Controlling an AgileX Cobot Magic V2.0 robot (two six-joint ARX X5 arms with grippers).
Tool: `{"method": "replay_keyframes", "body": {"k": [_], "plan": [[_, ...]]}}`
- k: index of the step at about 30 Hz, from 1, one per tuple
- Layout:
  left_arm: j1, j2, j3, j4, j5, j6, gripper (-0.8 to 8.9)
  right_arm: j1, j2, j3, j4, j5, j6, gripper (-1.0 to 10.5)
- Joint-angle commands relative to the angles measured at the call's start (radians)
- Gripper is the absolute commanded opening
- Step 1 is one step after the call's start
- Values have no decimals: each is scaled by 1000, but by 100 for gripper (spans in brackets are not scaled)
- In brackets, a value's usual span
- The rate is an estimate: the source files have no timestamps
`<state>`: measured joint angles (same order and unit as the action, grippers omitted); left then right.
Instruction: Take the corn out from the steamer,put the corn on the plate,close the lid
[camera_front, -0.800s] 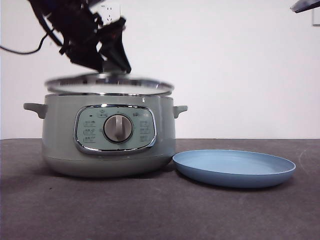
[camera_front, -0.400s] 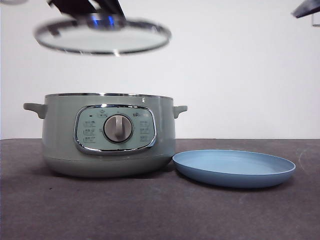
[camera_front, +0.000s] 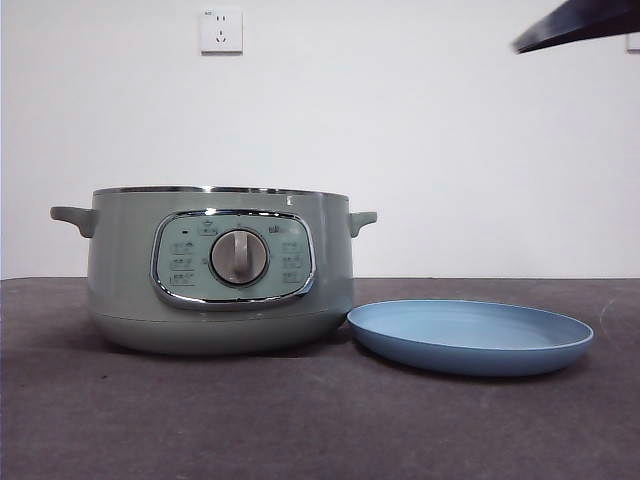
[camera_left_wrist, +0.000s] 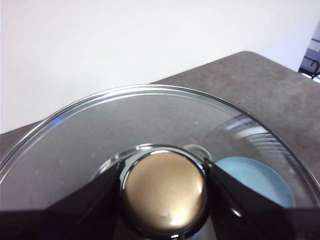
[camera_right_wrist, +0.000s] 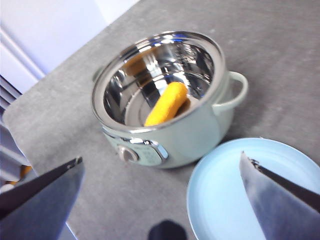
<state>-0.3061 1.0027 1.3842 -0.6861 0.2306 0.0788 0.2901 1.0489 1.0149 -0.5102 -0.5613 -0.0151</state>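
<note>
The steamer (camera_front: 215, 270) stands open on the left of the table, and its steel bowl (camera_right_wrist: 160, 80) holds the yellow-orange corn (camera_right_wrist: 167, 104), lying slanted against the wall. The light-blue plate (camera_front: 470, 335) rests empty beside it on the right. My left gripper (camera_left_wrist: 165, 192) is shut on the round knob of the glass lid (camera_left_wrist: 100, 135), held high and out of the front view. My right gripper (camera_right_wrist: 160, 160) hangs open and empty, jaws wide apart, high above the steamer and the plate (camera_right_wrist: 240, 195).
A dark arm tip (camera_front: 580, 22) juts into the front view's top right corner. A white wall outlet (camera_front: 221, 29) sits high on the back wall. Dark grey tabletop (camera_front: 320, 420) stretches in front of the steamer and plate.
The lid has risen from just above the steamer's rim up out of the front view, along with the arm holding it. The dark tip at the top right has come further in.
</note>
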Motion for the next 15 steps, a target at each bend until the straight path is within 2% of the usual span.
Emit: {"method": "replay_keyframes", "body": {"k": [1,9,15], "plan": [[14,-85,17,-25,4,1,-9,67,72,22,43,59,51,626],[14,-247,16,-191,-46,4,-8,248,332,222,60,204,52,626],[14,-351,16,-319,-56,4,-9,346,591,481,5,301,68,626]]}}
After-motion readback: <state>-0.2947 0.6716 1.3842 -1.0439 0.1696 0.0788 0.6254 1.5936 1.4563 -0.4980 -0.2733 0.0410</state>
